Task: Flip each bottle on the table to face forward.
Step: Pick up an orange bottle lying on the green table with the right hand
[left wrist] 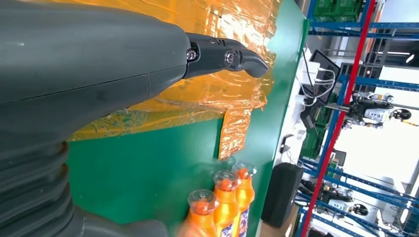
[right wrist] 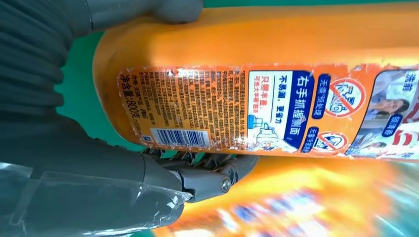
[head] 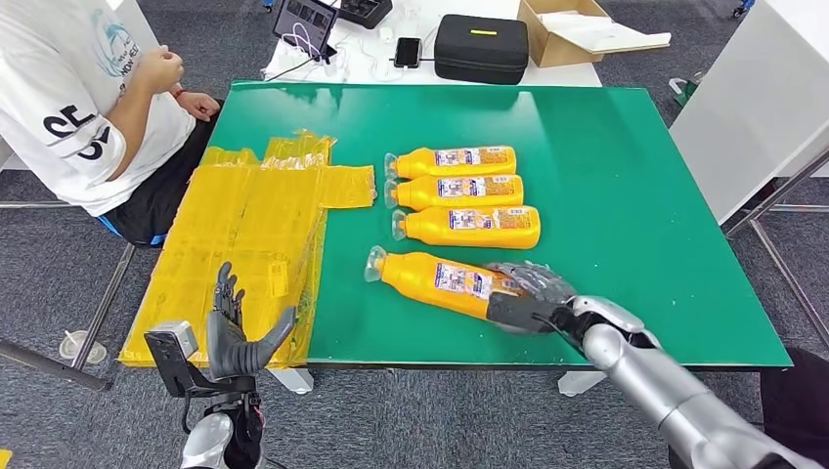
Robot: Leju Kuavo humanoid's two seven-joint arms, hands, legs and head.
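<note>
Several orange bottles with clear caps lie on their sides on the green table (head: 626, 176), caps to the left. Three form a tidy column: (head: 453, 161), (head: 457, 191), (head: 469, 227). The nearest bottle (head: 435, 279) lies slanted, and my right hand (head: 528, 293) grips its base end. In the right wrist view this bottle (right wrist: 276, 74) shows its back label with small print and a barcode, my right hand's fingers (right wrist: 207, 170) curled around it. My left hand (head: 233, 327) hovers open off the table's front left, fingers spread, above the yellow sheet. The left wrist view shows the bottle caps (left wrist: 225, 182).
A crinkled yellow plastic sheet (head: 244, 234) covers the table's left part. A person in a white shirt (head: 78, 98) sits at the far left. Behind the table lie a black case (head: 481, 47), a cardboard box (head: 577, 29), a phone (head: 408, 51) and a tablet (head: 305, 21).
</note>
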